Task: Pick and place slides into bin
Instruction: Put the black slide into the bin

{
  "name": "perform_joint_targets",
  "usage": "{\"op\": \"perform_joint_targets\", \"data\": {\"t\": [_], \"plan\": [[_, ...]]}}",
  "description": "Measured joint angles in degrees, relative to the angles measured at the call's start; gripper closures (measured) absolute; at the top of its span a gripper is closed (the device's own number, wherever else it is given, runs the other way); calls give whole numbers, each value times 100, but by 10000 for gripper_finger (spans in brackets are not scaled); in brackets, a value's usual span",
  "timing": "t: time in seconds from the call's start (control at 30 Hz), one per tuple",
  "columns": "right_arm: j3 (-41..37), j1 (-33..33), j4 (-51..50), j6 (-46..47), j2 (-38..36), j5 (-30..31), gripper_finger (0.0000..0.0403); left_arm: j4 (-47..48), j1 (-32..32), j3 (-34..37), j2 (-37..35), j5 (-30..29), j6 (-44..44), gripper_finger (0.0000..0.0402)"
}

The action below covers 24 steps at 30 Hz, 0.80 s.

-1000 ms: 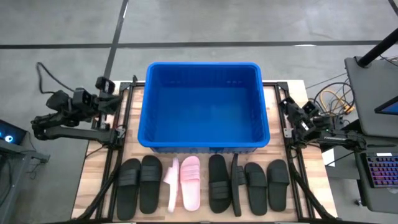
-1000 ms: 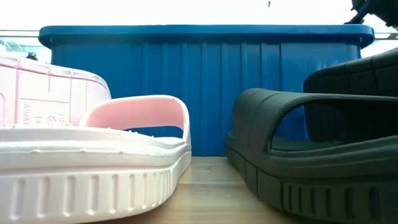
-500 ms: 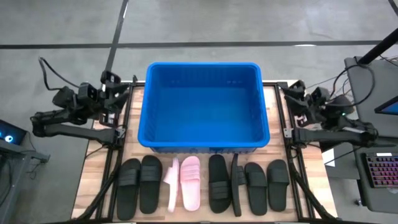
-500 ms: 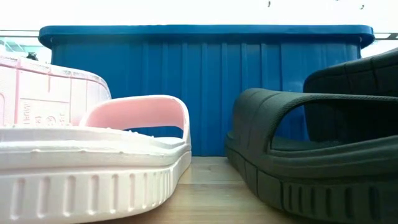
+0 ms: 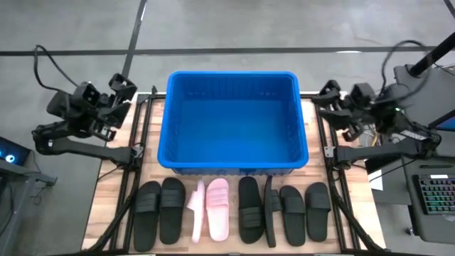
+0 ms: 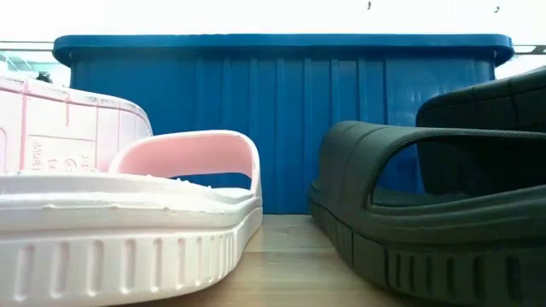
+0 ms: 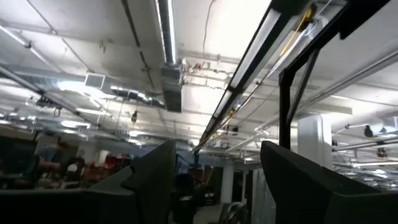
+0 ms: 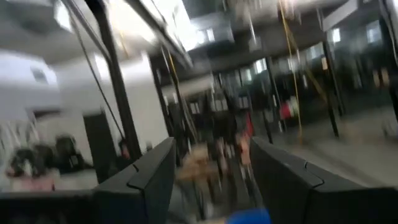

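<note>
The blue bin (image 5: 233,121) stands on the far half of the wooden table; the low view shows its ribbed wall (image 6: 281,119). Several slides lie in a row along the near edge. Most are black (image 5: 171,210), and one black slide (image 5: 270,212) stands on its side. One pink slide (image 5: 217,208) lies flat on its sole and another (image 5: 196,210) stands on its edge. My left gripper (image 5: 121,87) hangs open left of the bin's far corner. My right gripper (image 5: 328,96) hangs open right of the bin. Both wrist views look up into the room past spread fingers (image 7: 214,180) (image 8: 211,174).
Black frame rails (image 5: 138,135) run along both sides of the table. A grey stand (image 5: 426,85), cables and a keyboard (image 5: 435,199) sit off the right edge. In the low view a pink slide (image 6: 128,230) and a black slide (image 6: 426,222) fill the foreground.
Both arms have lifted from their folded rest beside the bin. My right gripper has risen a long way and tipped up to a little above level. My left gripper has risen less and tipped up. The slides and bin have not moved.
</note>
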State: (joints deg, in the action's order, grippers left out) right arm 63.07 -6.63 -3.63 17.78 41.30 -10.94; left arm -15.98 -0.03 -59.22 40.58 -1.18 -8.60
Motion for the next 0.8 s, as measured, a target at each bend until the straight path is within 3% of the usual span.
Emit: {"op": "perform_joint_targets", "data": {"t": [0.3, 0.57, 0.8], "plan": [[1450, 78, -2382, 181, 1367, -2, 209, 1489, -1, -428, 363, -39, -4, 179], [1920, 460, -3301, 289, 2193, -6, 209, 2385, -1, -404, 659, -36, -16, 179], [1902, 945, -3432, 701, 2692, -3, 209, 2623, -1, -330, 1010, 6, -356, 179]]}}
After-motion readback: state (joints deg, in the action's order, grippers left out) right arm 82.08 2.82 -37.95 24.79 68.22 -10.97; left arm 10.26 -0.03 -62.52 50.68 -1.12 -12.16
